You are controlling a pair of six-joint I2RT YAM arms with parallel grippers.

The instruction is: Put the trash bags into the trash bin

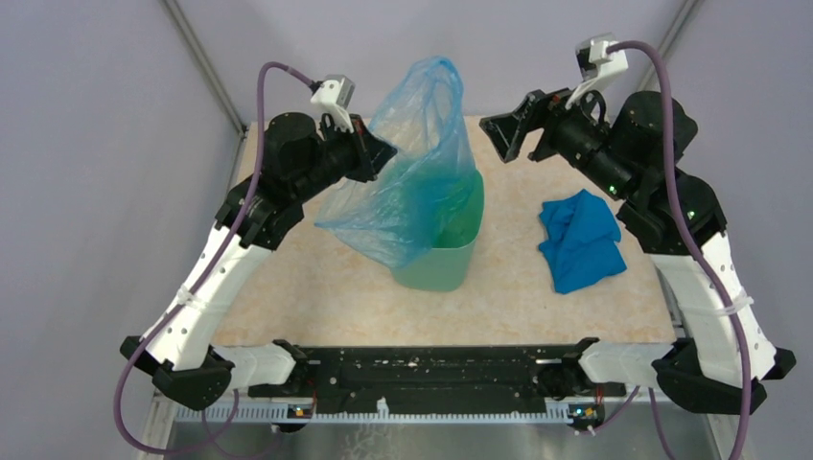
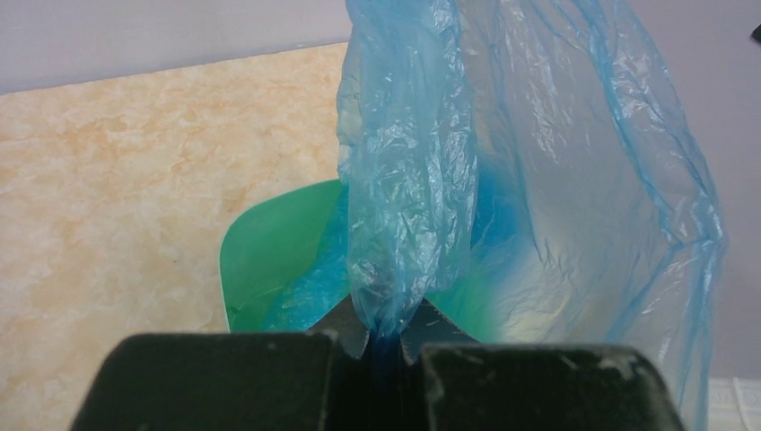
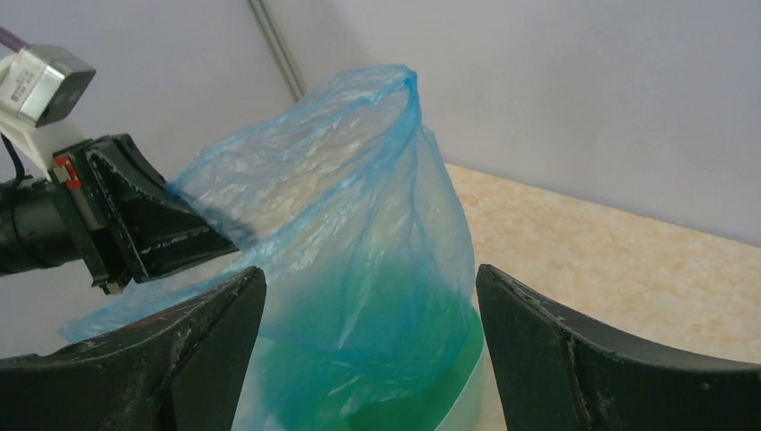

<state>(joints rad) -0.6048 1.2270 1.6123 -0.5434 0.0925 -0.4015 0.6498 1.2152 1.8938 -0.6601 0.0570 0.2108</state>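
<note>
The light blue trash bag point(image 1: 414, 168) stands tall over the mint-green trash bin point(image 1: 443, 266) in the middle of the table. Its lower part hangs inside the bin's mouth and a fold spills over the bin's left side. My left gripper point(image 1: 382, 153) is shut on the bag's left edge and holds it up; the left wrist view shows the film point(image 2: 413, 180) pinched between the fingertips point(image 2: 386, 334) above the bin point(image 2: 269, 256). My right gripper point(image 1: 499, 134) is open and empty, to the right of the bag, apart from it. Its wrist view frames the bag point(image 3: 359, 215) and bin point(image 3: 453, 395) between the open jaws point(image 3: 370, 272).
A crumpled dark blue cloth point(image 1: 580, 240) lies on the table to the right of the bin, under the right arm. Grey walls and a metal frame post point(image 1: 201, 62) close in the back of the marbled table point(image 1: 316, 307).
</note>
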